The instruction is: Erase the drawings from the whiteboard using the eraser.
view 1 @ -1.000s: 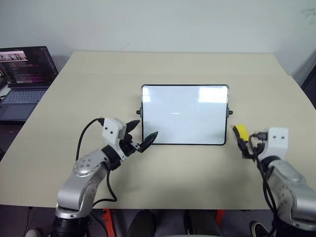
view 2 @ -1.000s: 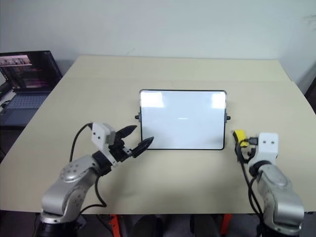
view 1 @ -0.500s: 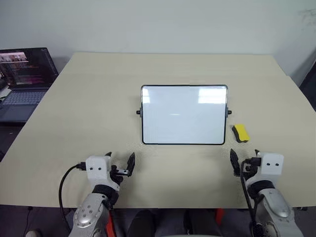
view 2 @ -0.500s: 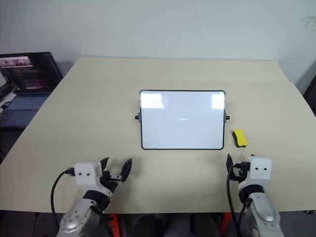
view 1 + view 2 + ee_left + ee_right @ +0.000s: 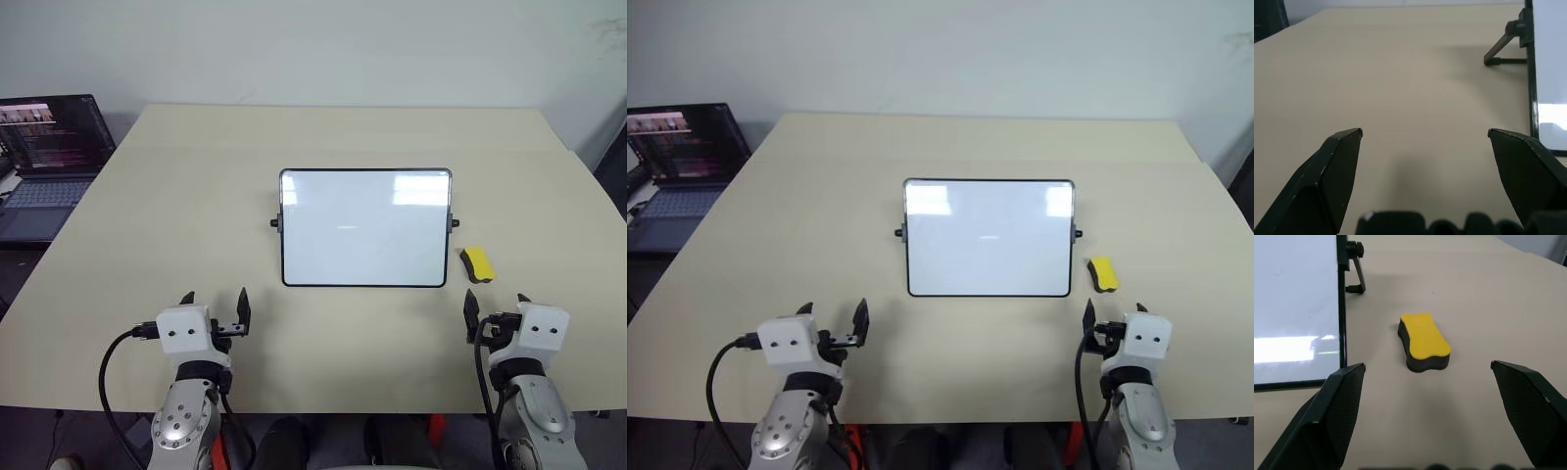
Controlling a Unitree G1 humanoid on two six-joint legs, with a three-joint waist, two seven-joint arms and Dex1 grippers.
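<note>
While both hands — left [image 5: 215, 303], right [image 5: 495, 309] — are held wide open and empty, the eraser [image 5: 1423, 341] is judged light, best pinched across its narrow waist.

Even, bright overhead light. Glare patches sit on the whiteboard [image 5: 365, 227] near its top corners and low edge. Soft shadows fall on the desk [image 5: 147, 206] behind the whiteboard's feet. Head views look slightly soft.

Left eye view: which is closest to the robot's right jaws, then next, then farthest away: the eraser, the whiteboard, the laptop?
From the right gripper:
1. The eraser, just ahead of it on the table, right of the board.
2. The whiteboard, ahead and across to the left, mid-table.
3. The laptop, far off past the table's left edge.
</note>
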